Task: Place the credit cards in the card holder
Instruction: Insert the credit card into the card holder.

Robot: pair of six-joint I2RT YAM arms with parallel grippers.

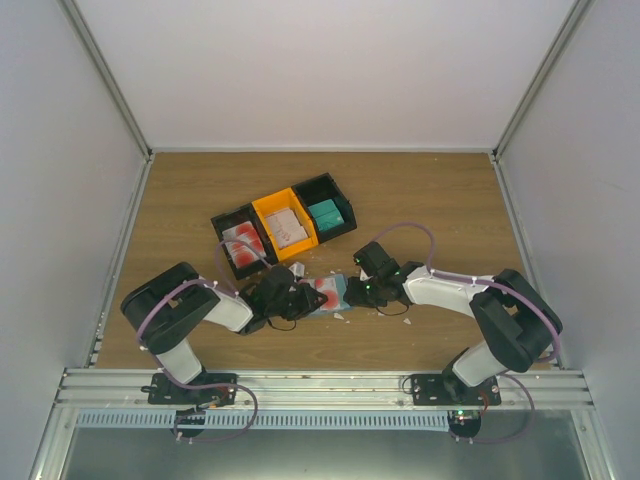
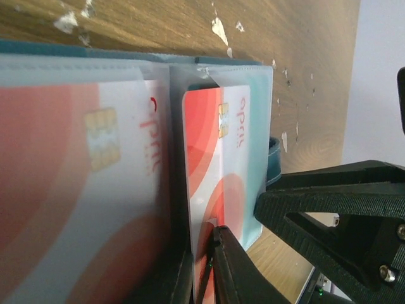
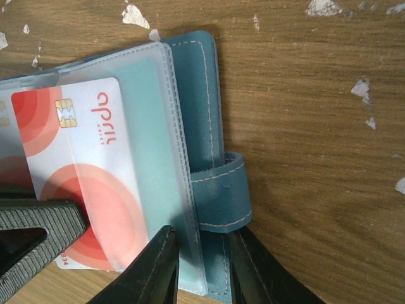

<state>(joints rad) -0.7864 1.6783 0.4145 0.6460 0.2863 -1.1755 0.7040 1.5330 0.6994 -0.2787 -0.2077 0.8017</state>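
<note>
The blue-teal card holder [image 1: 333, 297] lies open on the table between both grippers. My left gripper [image 2: 202, 263] is opening at the near edge of a red-and-white credit card [image 2: 212, 145], which sits most of the way inside a clear sleeve of the card holder [image 2: 261, 120]. A second credit card [image 2: 76, 190] fills the neighbouring sleeve. In the right wrist view, the credit card [image 3: 82, 164] shows under the plastic with its lower corner sticking out. My right gripper [image 3: 202, 272] is part open at the card holder's edge, just below the strap loop [image 3: 221, 196].
Behind the holder stands a row of bins: a black bin [image 1: 243, 250] with red-and-white cards, a yellow bin [image 1: 284, 225] and a black bin [image 1: 325, 210] with a teal stack. Small white scraps [image 3: 136, 16] litter the wood. White walls enclose the table.
</note>
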